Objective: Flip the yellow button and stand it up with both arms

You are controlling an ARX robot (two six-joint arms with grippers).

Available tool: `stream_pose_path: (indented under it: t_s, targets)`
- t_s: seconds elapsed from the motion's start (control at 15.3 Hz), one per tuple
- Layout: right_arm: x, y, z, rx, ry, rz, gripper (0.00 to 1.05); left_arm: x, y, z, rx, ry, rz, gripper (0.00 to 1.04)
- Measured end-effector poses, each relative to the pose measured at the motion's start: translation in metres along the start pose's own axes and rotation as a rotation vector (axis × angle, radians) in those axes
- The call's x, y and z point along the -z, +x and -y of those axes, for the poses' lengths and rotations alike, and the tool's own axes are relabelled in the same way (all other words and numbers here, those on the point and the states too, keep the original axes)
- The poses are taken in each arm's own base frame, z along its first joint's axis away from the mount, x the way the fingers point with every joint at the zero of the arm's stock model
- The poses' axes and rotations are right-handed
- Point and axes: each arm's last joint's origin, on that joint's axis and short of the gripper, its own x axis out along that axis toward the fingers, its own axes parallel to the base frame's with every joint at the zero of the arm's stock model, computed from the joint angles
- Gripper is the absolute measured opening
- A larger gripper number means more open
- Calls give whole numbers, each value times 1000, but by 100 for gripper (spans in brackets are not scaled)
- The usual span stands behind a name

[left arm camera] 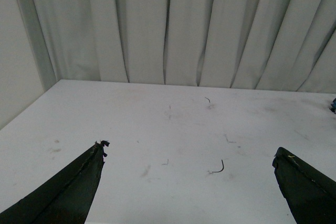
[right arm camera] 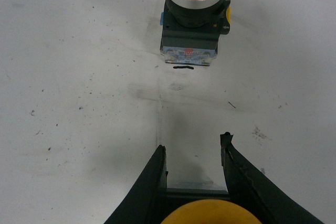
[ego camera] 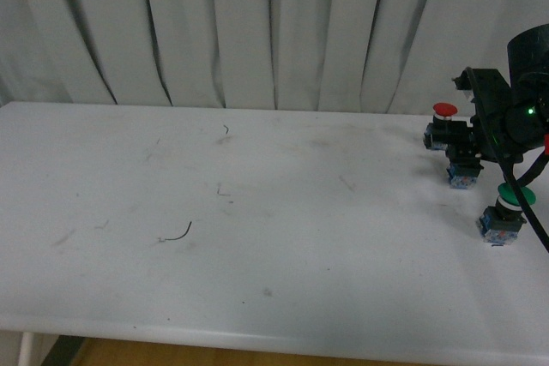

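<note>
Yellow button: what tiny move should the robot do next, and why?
Probably open the right pincer to let go of the yellow button. It sits between the right one's fingers, low over the table, while the left one hangs open over bare table, far away.

The left hand (left arm camera: 189, 182) shows as two black fingers (left arm camera: 68, 192) coming in from the lower corners, spread wide apart with nothing between them; the tip of one looks frayed. Beneath them lies a white worktop (left arm camera: 131, 124), scuffed with faint grey marks and small dark specks. A short curved dark thread (left arm camera: 218, 168) rests on it between the fingers, and a smaller dark curl (left arm camera: 208, 99) lies farther back. Pleated pale curtains (left arm camera: 173, 24) hang behind the far edge. A small blue thing (left arm camera: 333, 105) peeks in at one side, too cropped to identify.
</note>
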Motion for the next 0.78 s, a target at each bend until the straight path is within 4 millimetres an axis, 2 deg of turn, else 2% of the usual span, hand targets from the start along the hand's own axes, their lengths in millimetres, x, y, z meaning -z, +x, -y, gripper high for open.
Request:
stream_pose_path:
  t_s: [0.46, 0.52, 0.59, 0.78]
  targets:
    - [0, 0, 7, 17, -7, -1, 33, 0, 0, 0, 0, 0, 0, 98]
    - [0, 0, 7, 17, -8, -1, 41, 0, 0, 0, 0, 0, 0, 98]
    - [0, 0, 7, 16, -8, -1, 53, 0, 0, 0, 0, 0, 0, 98]
    - [0, 0, 7, 13, -8, -1, 80, 0, 0, 0, 0, 0, 0, 98]
